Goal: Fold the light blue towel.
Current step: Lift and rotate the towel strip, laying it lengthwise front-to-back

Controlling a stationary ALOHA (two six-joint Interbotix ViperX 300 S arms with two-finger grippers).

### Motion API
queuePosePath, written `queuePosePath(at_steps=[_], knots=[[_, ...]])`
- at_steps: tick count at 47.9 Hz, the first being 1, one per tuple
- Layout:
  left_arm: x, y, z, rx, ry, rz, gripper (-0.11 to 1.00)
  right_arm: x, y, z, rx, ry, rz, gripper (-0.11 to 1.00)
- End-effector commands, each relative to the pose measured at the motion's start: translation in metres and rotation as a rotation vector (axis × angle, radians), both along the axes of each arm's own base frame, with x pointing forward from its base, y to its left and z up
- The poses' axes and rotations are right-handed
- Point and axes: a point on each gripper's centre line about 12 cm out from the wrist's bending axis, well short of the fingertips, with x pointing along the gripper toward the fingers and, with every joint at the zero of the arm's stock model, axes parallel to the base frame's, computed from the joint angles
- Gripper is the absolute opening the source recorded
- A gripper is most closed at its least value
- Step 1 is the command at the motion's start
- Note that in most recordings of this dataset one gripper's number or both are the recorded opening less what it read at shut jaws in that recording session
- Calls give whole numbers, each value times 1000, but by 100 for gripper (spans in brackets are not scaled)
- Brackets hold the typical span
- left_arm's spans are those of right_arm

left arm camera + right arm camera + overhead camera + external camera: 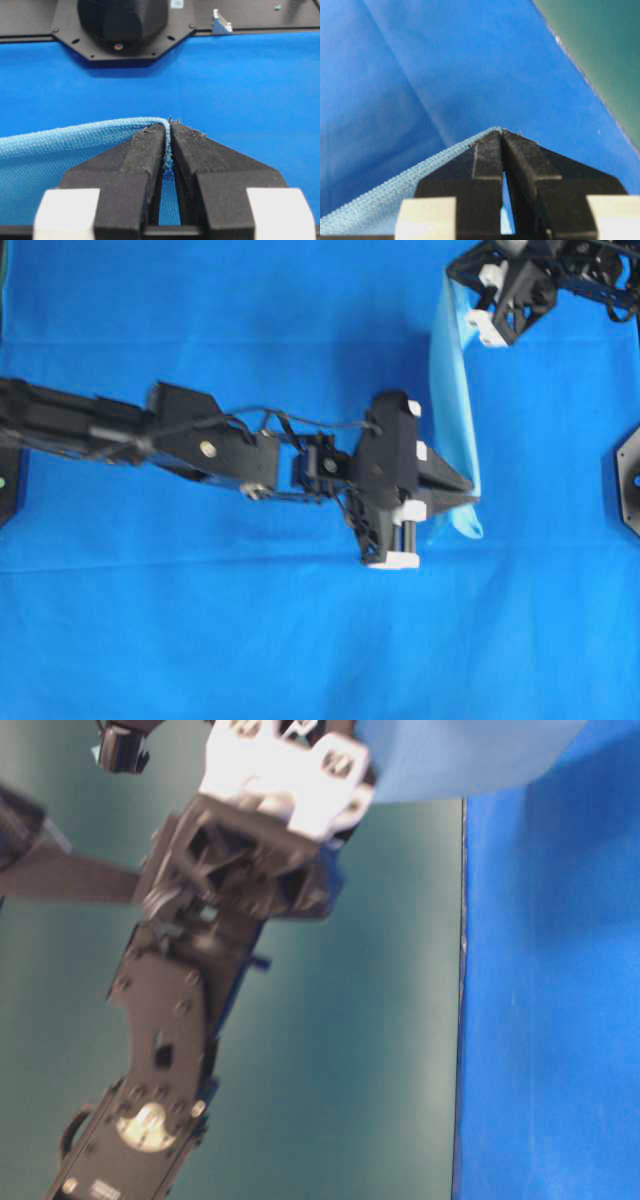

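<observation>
Both pincers are clamped on cloth: the left gripper (170, 131) is pinched shut on a hemmed corner of the pale sky-blue woven microfibre towel (455, 410), and the right gripper (502, 134) is nipped shut on another corner. Between them the towel is held lifted off the table, its long axis strung from gripper to gripper, its loose body seen hanging in a soft, slack fold. Beneath it, the darker royal-blue table sheet (250, 640) is spread. For the fold, both held corners are judged ready to be carried across together.
</observation>
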Motion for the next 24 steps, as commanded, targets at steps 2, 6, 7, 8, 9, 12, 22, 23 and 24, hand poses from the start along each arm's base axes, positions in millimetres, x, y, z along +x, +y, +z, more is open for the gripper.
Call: queuePosePath(at_steps=[2,6,7,8,9,12,22,23,24], knots=[[2,-23,14,0,-45,-44,3,-3,-6,2,3,18,-17,2],[-2,-23,7,-2,-34,-43,3,2,-8,-3,6,35,-10,2],[-4,-22,4,-1,-32,-43,3,4,-9,-5,5,37,-7,2],[-6,-22,1,-8,-28,-40,3,6,-10,-6,4,38,-4,2],[-9,-22,-1,-14,-28,-38,3,8,-11,-8,3,41,-1,2],[-20,-20,-9,-28,-36,-30,3,20,-15,-13,-3,45,17,2],[-69,-12,-31,-108,-52,5,3,68,-24,-31,-25,68,90,2],[-73,-12,-33,-118,-49,8,3,76,-25,-33,-26,70,100,2],[-77,-11,-35,-127,-45,12,3,80,-26,-34,-27,72,105,2]])
